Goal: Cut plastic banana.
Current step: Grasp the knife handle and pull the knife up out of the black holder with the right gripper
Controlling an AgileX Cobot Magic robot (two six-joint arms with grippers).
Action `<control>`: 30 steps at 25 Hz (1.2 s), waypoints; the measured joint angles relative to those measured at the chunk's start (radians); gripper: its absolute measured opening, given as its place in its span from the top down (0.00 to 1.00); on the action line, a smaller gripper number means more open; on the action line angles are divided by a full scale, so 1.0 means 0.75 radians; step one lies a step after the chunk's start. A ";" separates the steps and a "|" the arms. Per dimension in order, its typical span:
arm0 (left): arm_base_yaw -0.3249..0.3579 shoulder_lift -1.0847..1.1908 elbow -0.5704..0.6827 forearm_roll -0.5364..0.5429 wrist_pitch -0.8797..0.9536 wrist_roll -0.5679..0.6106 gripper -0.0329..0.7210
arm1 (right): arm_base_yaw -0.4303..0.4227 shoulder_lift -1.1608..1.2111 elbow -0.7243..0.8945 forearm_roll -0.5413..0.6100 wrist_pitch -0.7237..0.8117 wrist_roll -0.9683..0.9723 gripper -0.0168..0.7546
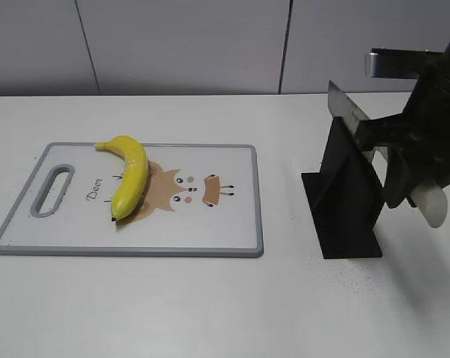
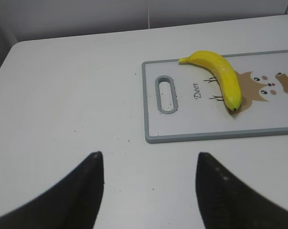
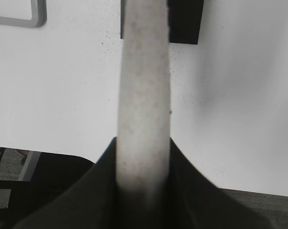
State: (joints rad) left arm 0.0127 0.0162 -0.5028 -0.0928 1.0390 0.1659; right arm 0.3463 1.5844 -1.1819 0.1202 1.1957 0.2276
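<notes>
Banana (image 1: 130, 175) lies whole on the board (image 1: 232, 231), left half, over the deer print, stem toward 11 o'clock, dark tip toward 6; from the left wrist it's at 1 o'clock of the left gripper (image 2: 149, 164), which hangs w/ jaws spread wide over bare table (image 1: 210, 313), well apart from the board's handle slot. Right gripper (image 3: 144, 157) is clamped on a pale knife handle (image 3: 144, 95), approx 3 o'clock of the board. Knife blade (image 1: 348, 112) sits by the top of the black stand (image 1: 344, 201).
</notes>
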 joint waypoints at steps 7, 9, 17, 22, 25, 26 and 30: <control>0.000 0.000 0.000 0.000 0.000 0.000 0.17 | 0.001 0.000 -0.092 -0.005 0.006 0.003 0.74; 0.000 0.000 0.000 0.000 0.000 0.000 0.17 | 0.001 0.000 -0.126 -0.005 0.006 0.003 0.74; 0.000 0.000 0.000 0.000 0.000 0.000 0.17 | 0.001 0.000 -0.217 -0.005 0.008 -0.010 0.74; 0.000 0.000 0.000 0.000 0.000 0.000 0.17 | 0.001 0.000 -0.227 -0.024 0.008 -0.034 0.74; 0.000 0.000 0.000 -0.001 0.000 0.000 0.17 | 0.001 0.000 -0.227 -0.025 0.008 -0.073 0.74; 0.000 0.000 0.000 -0.001 0.000 0.000 0.18 | 0.001 0.000 -0.227 -0.025 0.008 -0.103 0.74; 0.000 0.000 0.000 -0.006 0.000 0.000 0.22 | 0.001 0.000 -0.227 -0.025 0.008 -0.259 0.74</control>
State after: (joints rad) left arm 0.0127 0.0162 -0.5028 -0.0976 1.0390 0.1659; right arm 0.3470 1.5844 -1.3521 0.1013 1.2021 0.0337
